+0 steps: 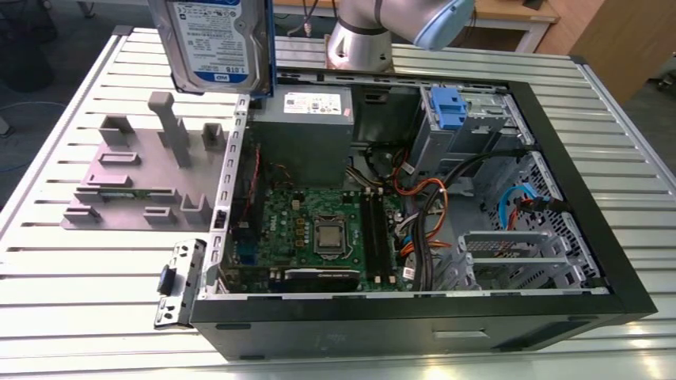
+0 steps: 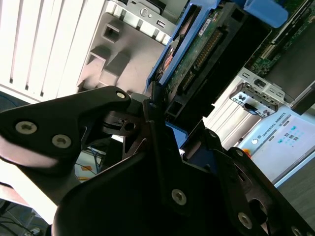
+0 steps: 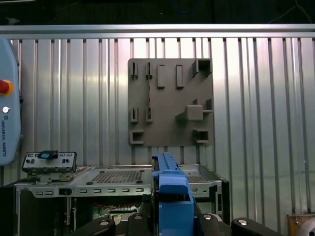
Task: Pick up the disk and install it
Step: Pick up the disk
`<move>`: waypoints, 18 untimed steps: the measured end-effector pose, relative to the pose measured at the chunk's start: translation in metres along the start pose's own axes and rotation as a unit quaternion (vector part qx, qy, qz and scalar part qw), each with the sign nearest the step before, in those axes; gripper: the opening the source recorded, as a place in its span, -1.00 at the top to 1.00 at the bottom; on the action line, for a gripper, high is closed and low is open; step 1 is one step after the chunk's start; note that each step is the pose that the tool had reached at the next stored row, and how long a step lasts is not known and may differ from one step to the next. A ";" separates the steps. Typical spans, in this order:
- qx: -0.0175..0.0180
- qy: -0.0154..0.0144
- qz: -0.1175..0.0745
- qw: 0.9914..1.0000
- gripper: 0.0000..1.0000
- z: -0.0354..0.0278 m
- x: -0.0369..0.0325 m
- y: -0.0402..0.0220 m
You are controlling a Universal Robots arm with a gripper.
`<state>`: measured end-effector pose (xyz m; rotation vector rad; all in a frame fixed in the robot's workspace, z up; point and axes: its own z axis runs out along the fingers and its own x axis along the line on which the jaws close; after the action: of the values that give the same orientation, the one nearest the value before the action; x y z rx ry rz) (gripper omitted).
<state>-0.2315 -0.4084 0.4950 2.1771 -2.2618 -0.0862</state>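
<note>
Currently, gripper [image 3: 171,214] is clamping the disk [image 1: 217,43] between its fingers; disk is hanging upright, label showing, at the exterior view's upper left.

Probably robotics lab: slatted aluminium table [image 1: 85,269], opened computer case [image 1: 370,324], robot arm base [image 1: 359,43].

- A ribbed silver metal worktop [image 1: 74,293] spans the scene.
- Dark grey floor [image 1: 27,134] lies at the exterior view's left.
- A light brown wooden cabinet [image 1: 618,36] stands beyond the worktop.
</note>
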 end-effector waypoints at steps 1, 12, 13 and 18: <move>0.000 0.000 0.000 1.000 0.27 0.0000 0.0003 -0.0001; 0.000 0.000 0.000 1.000 0.27 0.0002 0.0032 -0.0005; 0.000 0.000 0.000 1.000 0.27 0.0002 0.0035 -0.0005; 0.000 0.000 0.000 1.000 0.27 0.0002 0.0048 -0.0007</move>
<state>-0.2310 -0.4133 0.4946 2.1770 -2.2617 -0.0863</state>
